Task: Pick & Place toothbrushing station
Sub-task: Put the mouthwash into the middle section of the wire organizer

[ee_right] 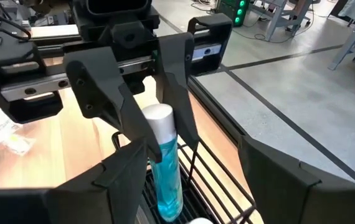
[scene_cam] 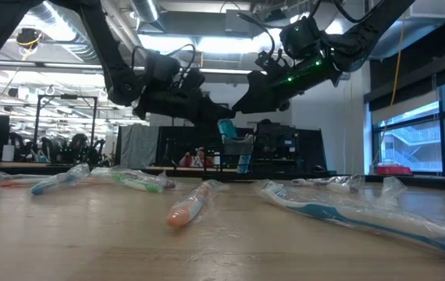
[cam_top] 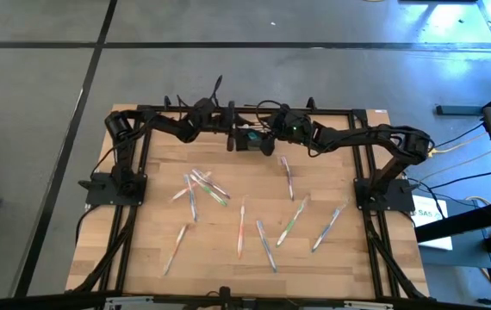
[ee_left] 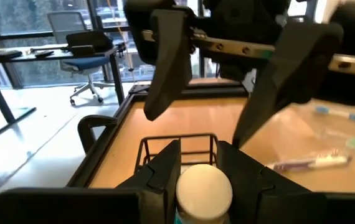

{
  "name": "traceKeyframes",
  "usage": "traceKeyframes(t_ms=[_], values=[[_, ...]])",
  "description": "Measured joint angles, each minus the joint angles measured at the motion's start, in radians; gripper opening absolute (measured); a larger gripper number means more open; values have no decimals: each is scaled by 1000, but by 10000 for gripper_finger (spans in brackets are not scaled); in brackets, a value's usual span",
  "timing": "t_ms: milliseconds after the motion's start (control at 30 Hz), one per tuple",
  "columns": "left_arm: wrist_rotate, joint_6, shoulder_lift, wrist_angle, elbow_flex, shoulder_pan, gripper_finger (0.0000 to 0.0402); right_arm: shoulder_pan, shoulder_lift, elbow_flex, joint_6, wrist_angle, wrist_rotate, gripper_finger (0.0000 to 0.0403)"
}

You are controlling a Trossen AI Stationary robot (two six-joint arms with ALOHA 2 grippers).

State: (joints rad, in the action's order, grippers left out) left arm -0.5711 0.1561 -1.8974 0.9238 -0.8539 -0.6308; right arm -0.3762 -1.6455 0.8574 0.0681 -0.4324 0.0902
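Note:
At the far middle of the table both arms meet over the toothbrushing station (ee_right: 218,177), a small black wire caddy whose rim (ee_left: 145,149) shows just beyond my left fingers. My left gripper (ee_left: 197,149) is shut on a teal tube with a white cap (ee_right: 165,162), which also shows in the high view (cam_top: 247,138). My right gripper (ee_right: 193,146) faces it from the table's right side. It is open wide, with the tube and the caddy between its fingers (ee_left: 165,68) and nothing touched. A second white cap (ee_right: 196,221) shows inside the caddy. My left gripper pinches the teal tube's upper end, at and just under the white cap (ee_left: 203,186), between its two fingers. The fingers come nearly level from the table's left side. The tube stands upright, cap up. Its lower end (ee_right: 168,208) is down by the caddy's wires; whether it rests there I cannot tell.
Several wrapped toothbrushes lie scattered over the middle and near part of the wooden table (cam_top: 207,185) (cam_top: 293,220) (cam_top: 327,228); a pink one (scene_cam: 191,207) and a blue one (scene_cam: 347,215) lie near the front. A black frame (cam_top: 362,112) borders the table.

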Motion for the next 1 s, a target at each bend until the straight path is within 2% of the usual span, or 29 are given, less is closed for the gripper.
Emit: traceKeyframes(t_ms=[133,367,600,767,1000], values=[[0,69,7,-31,0,0,89,0,0,0,0,0,0,254],[-8,76,7,-71,-36,2,90,0,0,0,0,0,0,254],[-38,140,7,-282,-119,4,90,0,0,0,3,2,0,254],[-39,158,7,-323,-143,16,90,0,0,0,6,0,1,254],[-18,215,7,-393,-153,23,90,0,44,1,68,56,143,254]])
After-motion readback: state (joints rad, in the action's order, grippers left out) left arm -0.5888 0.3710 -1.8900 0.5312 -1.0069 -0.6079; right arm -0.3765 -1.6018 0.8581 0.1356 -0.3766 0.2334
